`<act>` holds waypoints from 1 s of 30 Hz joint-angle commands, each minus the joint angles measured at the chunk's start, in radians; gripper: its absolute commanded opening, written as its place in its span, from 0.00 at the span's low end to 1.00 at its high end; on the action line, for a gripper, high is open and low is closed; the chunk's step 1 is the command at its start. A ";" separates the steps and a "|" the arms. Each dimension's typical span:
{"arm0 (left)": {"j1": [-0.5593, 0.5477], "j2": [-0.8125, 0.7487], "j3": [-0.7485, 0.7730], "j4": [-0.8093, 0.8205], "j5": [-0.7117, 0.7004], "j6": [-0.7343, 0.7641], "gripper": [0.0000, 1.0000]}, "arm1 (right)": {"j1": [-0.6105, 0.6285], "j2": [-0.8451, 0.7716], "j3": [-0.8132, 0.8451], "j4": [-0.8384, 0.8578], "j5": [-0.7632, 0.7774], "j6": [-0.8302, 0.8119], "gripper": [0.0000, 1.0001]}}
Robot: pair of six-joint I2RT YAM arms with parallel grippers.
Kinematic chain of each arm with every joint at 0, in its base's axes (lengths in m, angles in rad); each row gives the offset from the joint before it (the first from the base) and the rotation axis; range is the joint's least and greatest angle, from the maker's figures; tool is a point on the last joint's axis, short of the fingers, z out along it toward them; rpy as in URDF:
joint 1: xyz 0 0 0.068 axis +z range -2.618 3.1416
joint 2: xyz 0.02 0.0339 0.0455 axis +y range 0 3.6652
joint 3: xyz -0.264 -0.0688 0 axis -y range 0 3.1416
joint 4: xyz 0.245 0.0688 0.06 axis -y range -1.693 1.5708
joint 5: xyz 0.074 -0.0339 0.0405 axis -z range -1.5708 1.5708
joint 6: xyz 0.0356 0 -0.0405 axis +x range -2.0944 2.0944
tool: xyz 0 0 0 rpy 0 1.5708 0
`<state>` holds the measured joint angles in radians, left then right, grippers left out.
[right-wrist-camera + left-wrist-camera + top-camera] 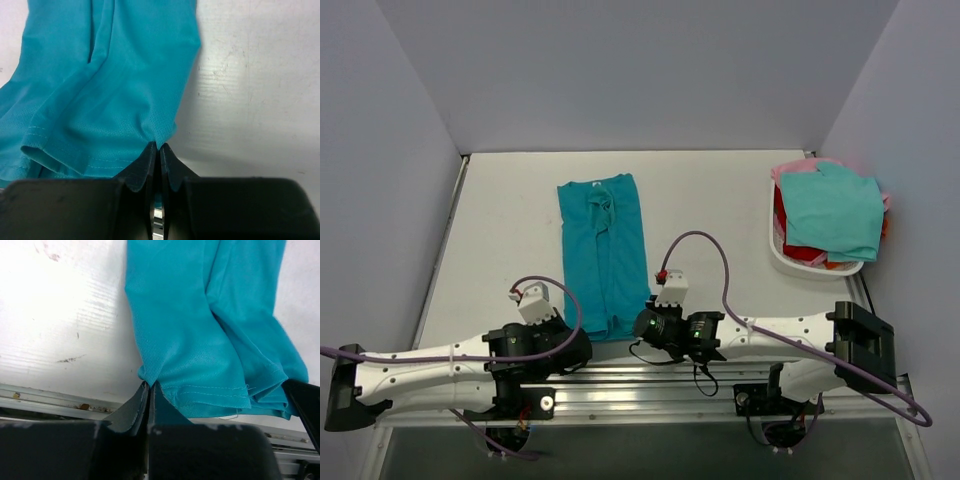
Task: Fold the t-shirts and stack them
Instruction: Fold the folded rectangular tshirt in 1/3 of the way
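A deep teal-blue t-shirt (604,250) lies on the table as a long narrow strip, collar at the far end and hem toward the arms. My left gripper (586,336) is shut on the hem's near left corner, where cloth is pinched at its tips (150,385). At the near right corner my right gripper (641,324) is shut on the hem in the same way (158,146). The stitched hem (210,390) bunches in folds between the two grippers. Other t-shirts are piled at the right: an aqua-green one (835,210) on top, red (800,252) and pink (790,170) showing beneath.
The white plastic basket (817,266) holding the pile stands at the table's right edge. Grey walls enclose the table on the left, back and right. A metal rail (650,378) runs along the near edge by the arm bases.
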<state>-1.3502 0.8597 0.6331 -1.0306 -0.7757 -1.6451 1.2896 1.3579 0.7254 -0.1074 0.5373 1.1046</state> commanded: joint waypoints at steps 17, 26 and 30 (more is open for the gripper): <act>0.465 -0.015 0.209 0.314 -0.051 0.762 0.02 | -0.208 0.144 0.331 -0.146 0.135 -0.270 0.00; 0.799 0.174 0.198 0.627 0.233 0.972 0.02 | -0.364 0.251 0.399 -0.019 0.049 -0.383 0.00; 0.862 0.251 0.215 0.694 0.283 0.976 0.02 | -0.444 0.291 0.420 0.046 -0.042 -0.414 0.00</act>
<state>-0.5396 1.0874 0.8173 -0.4339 -0.5083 -0.7425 0.9123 1.6272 1.1160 -0.0505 0.5014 0.7609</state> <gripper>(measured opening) 0.042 0.007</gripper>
